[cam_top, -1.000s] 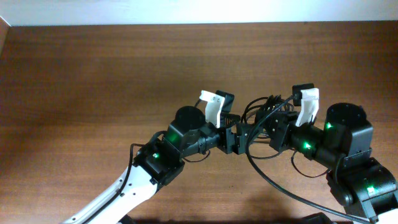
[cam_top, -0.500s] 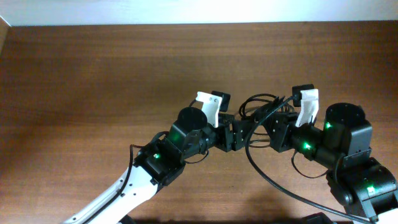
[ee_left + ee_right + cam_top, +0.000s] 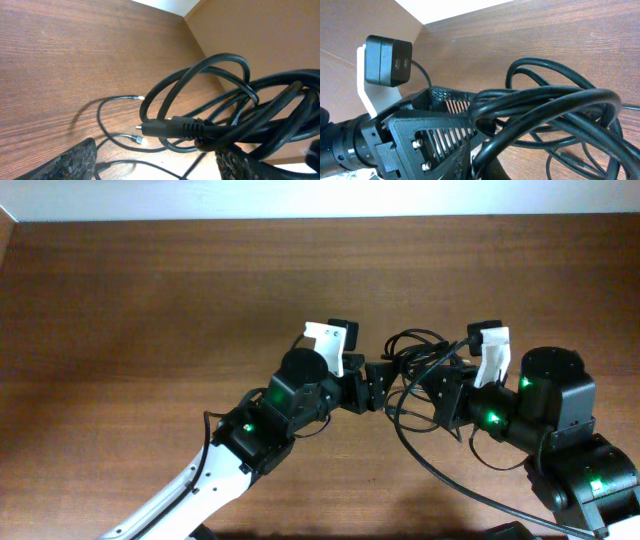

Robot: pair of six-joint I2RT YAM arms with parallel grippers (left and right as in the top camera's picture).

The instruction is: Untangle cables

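The black cables (image 3: 415, 352) form a knotted bundle of loops held above the wooden table between my two grippers. My right gripper (image 3: 437, 387) is shut on a thin strand of the bundle (image 3: 555, 100), which runs between its fingers (image 3: 492, 161). My left gripper (image 3: 378, 380) is open. Its two fingers stand wide apart (image 3: 155, 162), and the bundle (image 3: 220, 115) hangs just above and against the right finger. A black plug body (image 3: 172, 128) sticks out of the knot. Thin strands with silvery tips (image 3: 141, 141) trail on the table below.
The wooden table (image 3: 150, 300) spreads to the left and back, with a pale wall along its far edge. In the right wrist view the left arm's camera (image 3: 389, 60) and slotted finger (image 3: 440, 130) sit close beside the bundle. A thicker arm cable (image 3: 440, 475) curves in front of the right arm.
My left gripper has moved up and to the left. The loops of the bundle have spread out leftward. The right arm has barely moved.
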